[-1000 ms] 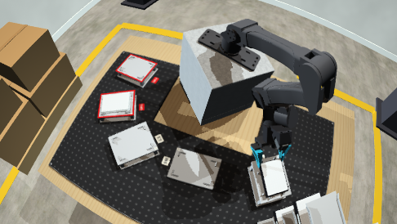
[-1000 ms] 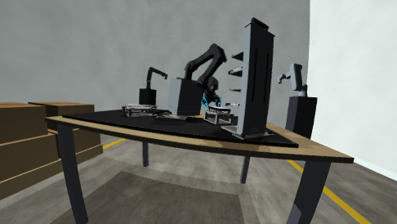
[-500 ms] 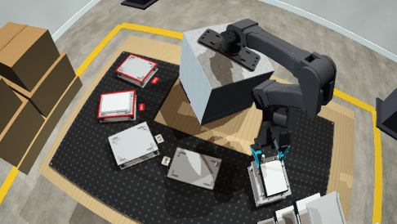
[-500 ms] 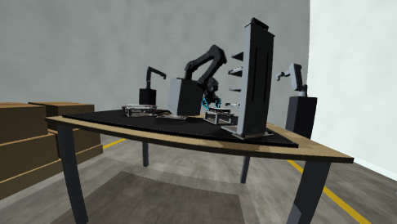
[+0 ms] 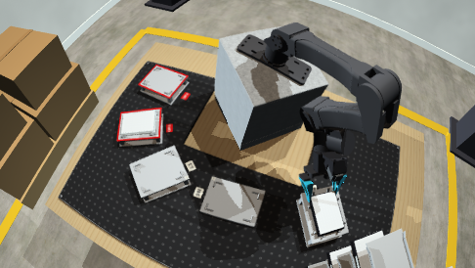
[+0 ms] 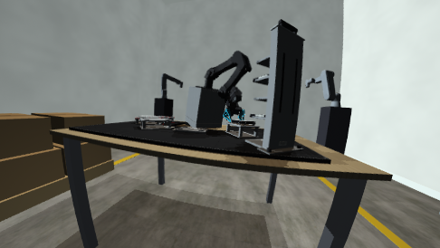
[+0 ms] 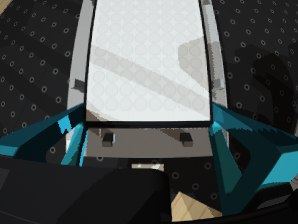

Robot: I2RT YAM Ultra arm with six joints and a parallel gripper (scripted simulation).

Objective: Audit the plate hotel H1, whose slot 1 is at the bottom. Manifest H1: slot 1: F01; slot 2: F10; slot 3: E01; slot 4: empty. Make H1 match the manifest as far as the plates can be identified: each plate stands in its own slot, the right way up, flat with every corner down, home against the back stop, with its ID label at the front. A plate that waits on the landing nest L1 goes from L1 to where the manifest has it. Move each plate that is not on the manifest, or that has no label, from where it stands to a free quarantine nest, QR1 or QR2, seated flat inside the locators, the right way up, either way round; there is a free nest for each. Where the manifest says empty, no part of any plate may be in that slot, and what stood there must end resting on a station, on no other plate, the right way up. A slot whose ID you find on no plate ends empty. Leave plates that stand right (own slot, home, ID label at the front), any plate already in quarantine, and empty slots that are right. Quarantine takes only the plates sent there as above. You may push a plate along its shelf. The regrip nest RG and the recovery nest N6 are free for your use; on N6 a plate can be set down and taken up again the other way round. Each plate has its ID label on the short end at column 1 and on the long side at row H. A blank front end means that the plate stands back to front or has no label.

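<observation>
My gripper [image 5: 323,186] [image 6: 235,118] [image 7: 148,109] is shut on a white plate [image 5: 328,213] [image 7: 150,65], with one finger at each long side near its near end. The plate is level, a little above the right-hand nest [image 5: 306,234] [image 7: 150,149], whose two near locator blocks show in front of it. I can read no ID on the plate. The hotel [image 6: 284,90] stands near this nest; its slot contents are too small to identify. A red-framed nest [image 5: 119,140] carries another white plate [image 5: 141,123]. The other red-framed nest [image 5: 163,80] looks empty.
A raised grey nest [image 5: 159,172] and a low grey nest [image 5: 233,201] stand left of the held plate, both without a plate. The robot's pedestal [image 5: 279,117] [image 6: 205,109] rises behind them. The hotel's shelves [image 6: 261,100] stick out toward the arm.
</observation>
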